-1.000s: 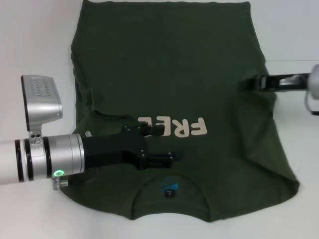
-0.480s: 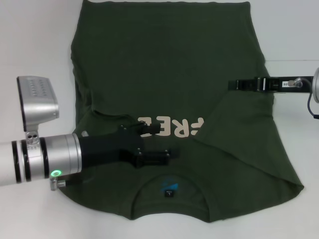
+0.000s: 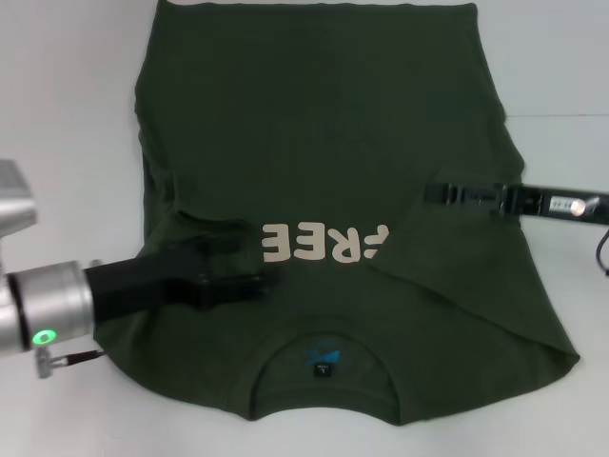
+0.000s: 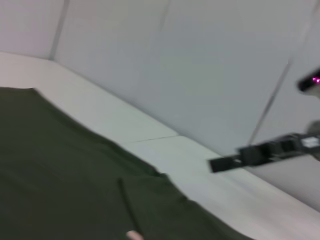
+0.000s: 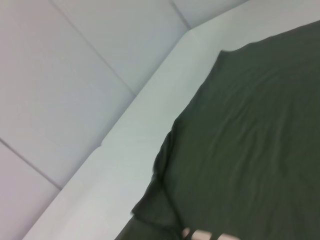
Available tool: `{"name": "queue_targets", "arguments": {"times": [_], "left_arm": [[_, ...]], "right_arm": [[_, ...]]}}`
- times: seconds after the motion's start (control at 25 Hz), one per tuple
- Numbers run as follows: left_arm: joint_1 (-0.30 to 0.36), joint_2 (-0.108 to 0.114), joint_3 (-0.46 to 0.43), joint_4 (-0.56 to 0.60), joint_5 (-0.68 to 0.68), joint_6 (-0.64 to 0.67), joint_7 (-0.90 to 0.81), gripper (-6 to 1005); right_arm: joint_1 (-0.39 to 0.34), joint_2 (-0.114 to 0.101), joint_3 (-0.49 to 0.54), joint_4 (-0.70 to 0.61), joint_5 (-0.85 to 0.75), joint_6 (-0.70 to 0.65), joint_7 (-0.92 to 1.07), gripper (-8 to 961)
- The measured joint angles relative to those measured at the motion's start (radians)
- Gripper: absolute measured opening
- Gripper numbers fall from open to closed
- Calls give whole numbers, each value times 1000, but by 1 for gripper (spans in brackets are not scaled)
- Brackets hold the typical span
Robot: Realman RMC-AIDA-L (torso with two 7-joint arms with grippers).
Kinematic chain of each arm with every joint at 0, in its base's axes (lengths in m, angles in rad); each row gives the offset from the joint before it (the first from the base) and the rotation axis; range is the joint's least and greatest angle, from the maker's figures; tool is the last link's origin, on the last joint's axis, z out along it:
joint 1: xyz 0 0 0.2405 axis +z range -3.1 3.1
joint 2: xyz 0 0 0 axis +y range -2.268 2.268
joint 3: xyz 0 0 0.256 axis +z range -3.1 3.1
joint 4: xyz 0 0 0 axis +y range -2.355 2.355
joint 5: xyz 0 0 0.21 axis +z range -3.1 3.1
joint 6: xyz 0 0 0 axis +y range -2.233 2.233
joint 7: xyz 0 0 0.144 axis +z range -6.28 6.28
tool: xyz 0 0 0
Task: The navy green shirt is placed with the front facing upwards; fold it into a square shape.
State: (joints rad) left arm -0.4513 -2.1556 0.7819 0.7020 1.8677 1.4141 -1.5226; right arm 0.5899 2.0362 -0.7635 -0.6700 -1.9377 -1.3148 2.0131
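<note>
Two tools work on the navy green shirt (image 3: 324,200), which lies front up on the white counter (image 3: 67,86), collar nearest the robot and hem at the far edge. The left sleeve is already folded in over the chest. On the other side, a flap of cloth covers the first letter of the cream lettering (image 3: 324,244).

The left tool (image 3: 249,271) sits low on the chest just beside the lettering; its fingers are apart. The right tool (image 3: 440,194) reaches in over the shirt's right side, its fingers opening over that flap.

If it takes the flap again, the right tool should probably carry it straight across, parallel to the hem, so the crease runs true from shoulder to bottom. Release should come only once the cloth lies flat. The left side wants a matching width, or the square will come out lopsided.
</note>
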Motion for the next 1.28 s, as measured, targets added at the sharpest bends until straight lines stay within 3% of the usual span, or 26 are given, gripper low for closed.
{"name": "queue_targets", "arguments": {"times": [0.12,0.52,0.72,1.28], "left_arm": [[30,1,-43,24,21,0,-10,933],[73,14,-257,53,173,-46,-82,934],[85,12,-269,52,206,-130,-133,934],[94,9,-265,48,262,-153,-158,934]], "right_arm": [[-10,15,-1,14,1,-8,-32,917],[5,46,20,51,15,11,-56,940],[11,48,21,62,36,23,-56,940],[12,44,21,63,40,16,-48,940]]}}
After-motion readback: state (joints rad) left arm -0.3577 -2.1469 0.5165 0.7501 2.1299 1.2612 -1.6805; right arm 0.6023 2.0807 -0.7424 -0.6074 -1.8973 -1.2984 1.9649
